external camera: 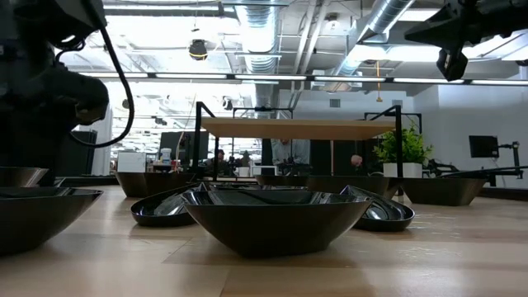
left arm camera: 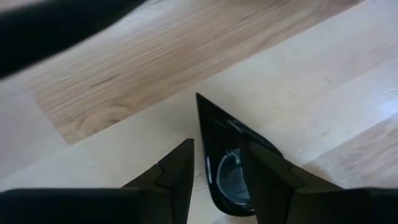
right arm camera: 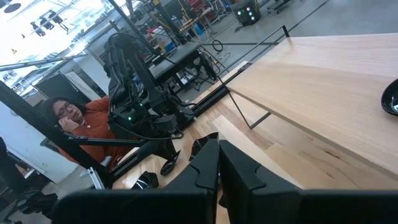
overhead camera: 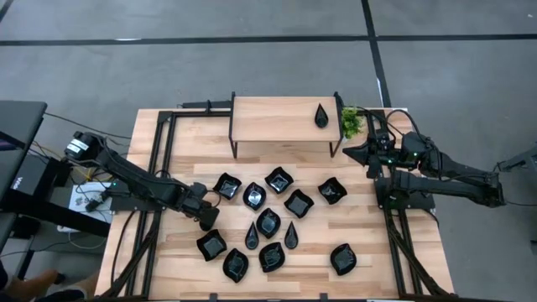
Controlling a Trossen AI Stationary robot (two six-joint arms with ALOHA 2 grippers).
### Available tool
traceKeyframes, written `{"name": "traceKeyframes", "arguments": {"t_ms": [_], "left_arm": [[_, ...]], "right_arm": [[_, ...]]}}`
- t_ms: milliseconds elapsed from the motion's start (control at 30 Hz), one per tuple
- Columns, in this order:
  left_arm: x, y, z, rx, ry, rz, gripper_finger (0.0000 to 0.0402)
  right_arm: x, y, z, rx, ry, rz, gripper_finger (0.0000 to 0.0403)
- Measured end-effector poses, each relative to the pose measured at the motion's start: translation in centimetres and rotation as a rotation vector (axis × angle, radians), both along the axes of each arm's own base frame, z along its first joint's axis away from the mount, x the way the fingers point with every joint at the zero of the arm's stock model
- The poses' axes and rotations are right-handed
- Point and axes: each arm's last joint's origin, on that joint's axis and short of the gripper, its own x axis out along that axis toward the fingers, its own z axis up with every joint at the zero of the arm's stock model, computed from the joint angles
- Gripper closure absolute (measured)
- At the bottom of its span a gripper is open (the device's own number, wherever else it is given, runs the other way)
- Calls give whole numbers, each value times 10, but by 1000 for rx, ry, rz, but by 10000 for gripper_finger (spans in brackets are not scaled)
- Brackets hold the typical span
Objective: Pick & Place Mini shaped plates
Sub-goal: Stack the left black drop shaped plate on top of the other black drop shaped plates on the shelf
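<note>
Mini shaped plates [overhead camera: 268, 222]: glossy black, thin-rimmed, teardrop and wavy-square, clustered mid-bench [overhead camera: 361, 243]; one teardrop on the raised wooden shelf [overhead camera: 277, 117]. Left gripper [left arm camera: 217, 171], fingers spread astride a plate's pointed rim [left arm camera: 214, 134]: pinch squarely, the slick glaze likely slips. Right gripper [right arm camera: 219, 163], fingers pressed together, waits near the plant [overhead camera: 351, 122]

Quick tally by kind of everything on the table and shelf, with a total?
Black mini plates: 14 (13 on the table, 1 on the shelf)
Green plant: 1
Wooden shelf: 1
Total: 16
</note>
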Motion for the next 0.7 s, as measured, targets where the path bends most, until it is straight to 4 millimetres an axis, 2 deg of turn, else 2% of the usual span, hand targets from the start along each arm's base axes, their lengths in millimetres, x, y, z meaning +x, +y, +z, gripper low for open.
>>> {"name": "traceKeyframes", "arguments": {"t_ms": [500,700], "left_arm": [[0,0,-1,2,0,0,333],[0,0,-1,1,-1,0,372]], "right_arm": [[0,0,0,0,0,0,395],[0,0,0,0,0,0,395]]}}
